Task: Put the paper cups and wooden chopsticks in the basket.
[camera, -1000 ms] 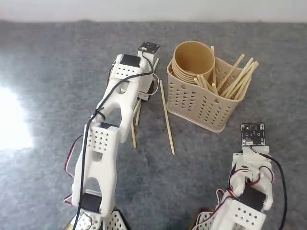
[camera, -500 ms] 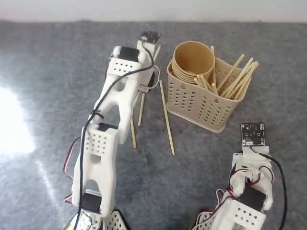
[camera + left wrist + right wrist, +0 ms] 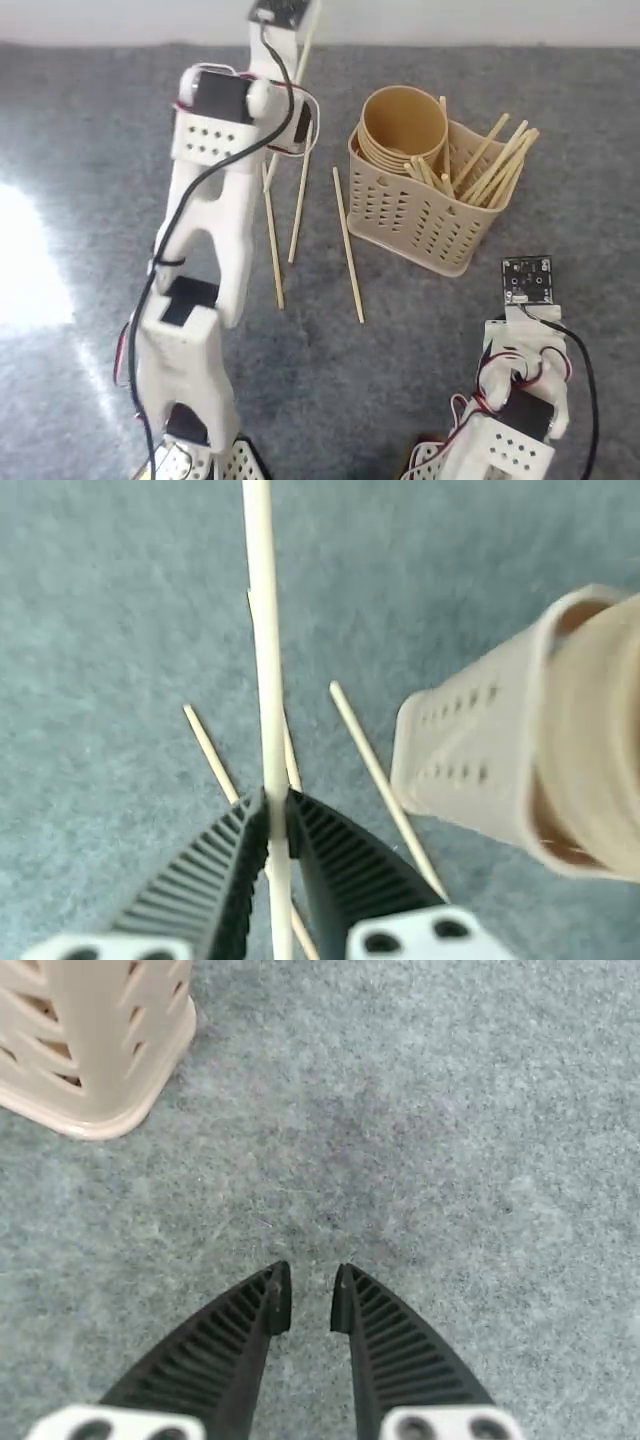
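Note:
My left gripper point(image 3: 277, 815) is shut on one wooden chopstick point(image 3: 262, 630), held up above the carpet; the stick point(image 3: 308, 38) sticks out past the raised left arm point(image 3: 225, 130), left of the basket. Three more chopsticks lie on the carpet point(image 3: 271, 235) point(image 3: 298, 205) point(image 3: 347, 243). The beige basket point(image 3: 430, 225) holds stacked paper cups point(image 3: 403, 125) and several chopsticks point(image 3: 495, 160). In the left wrist view the basket point(image 3: 470, 765) and cups point(image 3: 600, 730) are close beside the held stick. My right gripper point(image 3: 310, 1305) hovers over bare carpet, jaws a little apart, nothing between them.
Grey carpet covers the table. The right arm point(image 3: 520, 400) sits folded at the front right, in front of the basket, whose corner point(image 3: 90, 1040) appears in the right wrist view. Open carpet lies to the far left and between the two arms.
The left arm has risen and swung toward the back, lifting one chopstick off the carpet. The right arm has not moved.

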`<state>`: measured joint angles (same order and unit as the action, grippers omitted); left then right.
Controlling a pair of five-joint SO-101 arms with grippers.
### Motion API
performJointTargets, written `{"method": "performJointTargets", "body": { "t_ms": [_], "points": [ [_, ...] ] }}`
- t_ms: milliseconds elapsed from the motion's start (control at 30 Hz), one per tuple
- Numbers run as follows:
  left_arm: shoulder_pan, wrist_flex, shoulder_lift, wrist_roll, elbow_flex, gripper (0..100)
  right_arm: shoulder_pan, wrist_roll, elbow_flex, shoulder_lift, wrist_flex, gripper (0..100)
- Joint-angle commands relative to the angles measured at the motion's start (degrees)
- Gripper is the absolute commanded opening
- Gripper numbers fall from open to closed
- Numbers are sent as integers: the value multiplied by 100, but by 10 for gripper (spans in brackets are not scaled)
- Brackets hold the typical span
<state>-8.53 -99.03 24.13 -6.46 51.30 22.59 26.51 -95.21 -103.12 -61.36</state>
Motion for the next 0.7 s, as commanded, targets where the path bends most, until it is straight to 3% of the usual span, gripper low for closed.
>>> {"method": "performJointTargets", "body": {
  "t_ms": [0, 300, 533, 667],
  "points": [
    [-53, -132, -914, -325, 242, 9, -48, 79, -114, -84, 101, 80],
    [-835, -97, -2857, -905, 224, 10, -48, 79, -114, -84, 101, 80],
    [343, -167, -3051, -1767, -347, 10, -48, 79, -114, -84, 101, 80],
    [229, -149, -3648, -1749, -910, 9, -48, 79, -114, -84, 101, 80]
  ]
}}
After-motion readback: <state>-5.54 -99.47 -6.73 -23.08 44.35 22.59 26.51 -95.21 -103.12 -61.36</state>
